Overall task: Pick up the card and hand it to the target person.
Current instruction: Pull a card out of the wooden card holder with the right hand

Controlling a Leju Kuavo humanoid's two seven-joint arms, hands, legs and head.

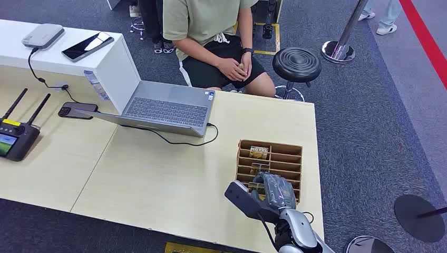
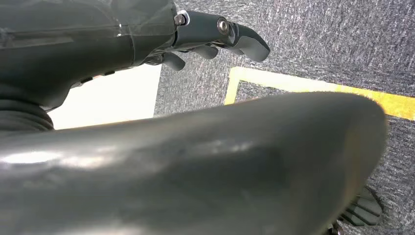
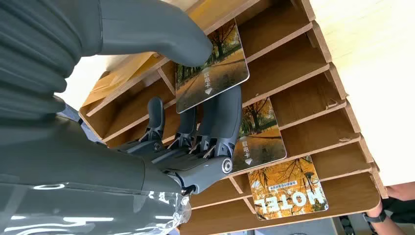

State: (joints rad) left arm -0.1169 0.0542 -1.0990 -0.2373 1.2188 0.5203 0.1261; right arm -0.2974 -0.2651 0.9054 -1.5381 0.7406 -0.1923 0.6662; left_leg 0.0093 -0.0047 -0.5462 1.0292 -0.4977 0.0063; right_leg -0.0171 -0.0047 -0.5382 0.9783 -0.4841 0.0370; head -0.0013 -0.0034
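Observation:
A wooden slotted card rack (image 1: 287, 154) stands near the table's right edge. My right hand (image 1: 274, 192) reaches into the rack's near side. In the right wrist view the thumb and fingers of that hand (image 3: 188, 147) are open around an autumn-tree card (image 3: 211, 66), still standing in its slot in the rack (image 3: 303, 63). Two more cards stay in the rack: one beside the fingers (image 3: 259, 132) and a HOTEL card (image 3: 288, 193) (image 1: 258, 152). The person (image 1: 211, 31) sits across the table with hands (image 1: 237, 67) in lap. My left hand (image 2: 215, 34) hangs over the carpet, holding nothing, fingers loosely apart.
An open laptop (image 1: 168, 108) sits mid-table with a black cable (image 1: 179, 141) looping toward the rack. A phone (image 1: 78, 110) and a controller with antennas (image 1: 16, 138) lie at the left. A black stool (image 1: 297, 64) stands beyond the far right corner of the table (image 1: 158, 184).

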